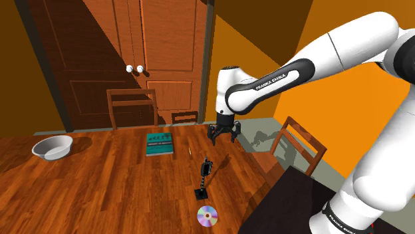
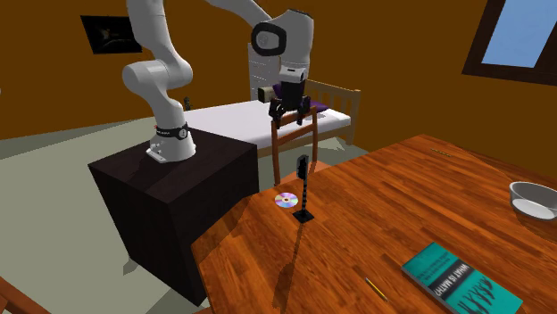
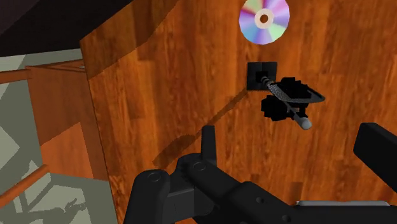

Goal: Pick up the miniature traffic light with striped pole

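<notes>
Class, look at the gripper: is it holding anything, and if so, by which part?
Nothing is held. The gripper hangs open above the traffic light, apart from it.

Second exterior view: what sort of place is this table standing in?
Probably a bedroom in a house, perhaps under a sloping roof. A bed with a white mattress stands behind the wooden table, a slanted window shows blue sky, and the shoulder view shows panelled wooden doors with white knobs.
</notes>
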